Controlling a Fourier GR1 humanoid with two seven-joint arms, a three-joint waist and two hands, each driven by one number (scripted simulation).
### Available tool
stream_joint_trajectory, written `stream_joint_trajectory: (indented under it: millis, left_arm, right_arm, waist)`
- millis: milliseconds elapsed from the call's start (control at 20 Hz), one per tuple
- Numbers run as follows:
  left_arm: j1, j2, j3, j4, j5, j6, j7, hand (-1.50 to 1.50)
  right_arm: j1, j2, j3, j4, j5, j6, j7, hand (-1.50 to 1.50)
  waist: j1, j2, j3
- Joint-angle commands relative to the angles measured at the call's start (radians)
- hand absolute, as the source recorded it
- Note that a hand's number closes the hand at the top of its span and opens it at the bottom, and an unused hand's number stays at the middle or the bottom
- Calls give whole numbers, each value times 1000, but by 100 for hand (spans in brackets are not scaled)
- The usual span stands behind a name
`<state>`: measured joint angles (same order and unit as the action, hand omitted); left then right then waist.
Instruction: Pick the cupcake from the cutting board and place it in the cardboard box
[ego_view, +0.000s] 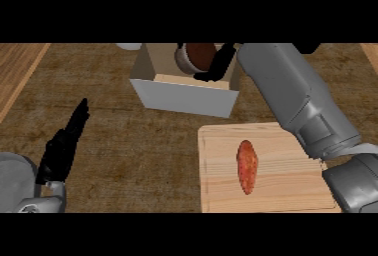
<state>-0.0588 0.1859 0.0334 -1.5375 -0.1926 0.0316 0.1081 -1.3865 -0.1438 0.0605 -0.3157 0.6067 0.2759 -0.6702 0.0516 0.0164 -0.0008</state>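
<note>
The cupcake (198, 54), brown-topped with a pale wrapper edge, is held over the open top of the cardboard box (184, 95) at the back of the counter. My right hand (215, 62) reaches over the box with its black fingers curled on the cupcake's right side. The right forearm runs from the lower right up across the cutting board's corner. The wooden cutting board (284, 185) lies at the front right. My left hand (65, 142) rests at the lower left, fingers straight and pointing up, holding nothing.
An orange-red sweet potato (246, 166) lies lengthwise in the middle of the cutting board. A pale round object (129, 46) peeks out behind the box's left corner. Light wooden edging (18, 75) borders the dark counter at the far left.
</note>
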Motion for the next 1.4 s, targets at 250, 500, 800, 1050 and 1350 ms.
stream_joint_trajectory:
  millis: [250, 500, 800, 1050, 1350]
  left_arm:
    - [-4, -8, 1, 10, -21, 15, 4, 0]
    - [5, -21, -13, 5, -13, 3, -22, 0]
    - [-34, 4, -6, -2, -7, -24, 7, 0]
    - [-12, -12, -15, 3, -18, -9, -17, 0]
    - [8, -12, -16, -21, -11, -16, -17, 0]
  right_arm:
    - [-39, 112, 42, 126, 77, -78, 92, 150]
    - [-12, 143, 50, 161, 43, -93, 145, -150]
    - [28, 144, -28, 167, -67, -112, 102, -150]
    - [-6, 144, -212, 169, -225, -147, 148, -150]
    - [-28, 52, -352, 192, -361, -2, 176, -150]
  waist:
    - [0, 2, 0]
    - [22, 3, 0]
    - [49, 9, 0]
    - [39, 15, 1]
    - [38, 18, 1]
